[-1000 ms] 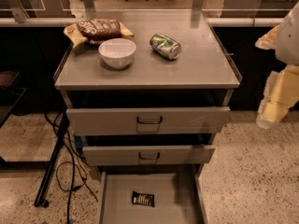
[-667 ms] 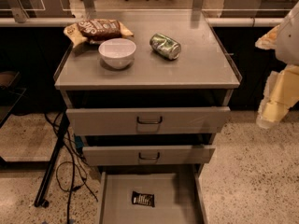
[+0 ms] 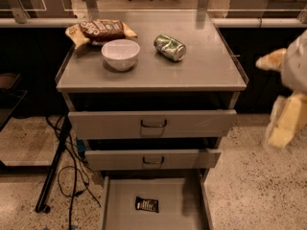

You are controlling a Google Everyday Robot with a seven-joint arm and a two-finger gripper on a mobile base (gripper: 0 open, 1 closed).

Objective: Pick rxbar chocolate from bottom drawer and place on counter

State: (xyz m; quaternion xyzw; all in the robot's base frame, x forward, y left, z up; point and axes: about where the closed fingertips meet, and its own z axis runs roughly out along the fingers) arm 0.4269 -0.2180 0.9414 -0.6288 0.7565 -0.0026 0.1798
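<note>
Reach step, grasp not yet made. Pincer [image 3: 283,123] hangs at the far right, beside the table [image 3: 192,73] and well apart from the bottom drawer [image 3: 177,210]; it's wide open. Chocolate bar [image 3: 147,204] lies flat on the open drawer's floor, left of middle. Bowl [image 3: 120,53], can [image 3: 170,47] and snack bag [image 3: 100,30] sit on the table. Next, likely: swing left and down over the bar, then grip.
</note>
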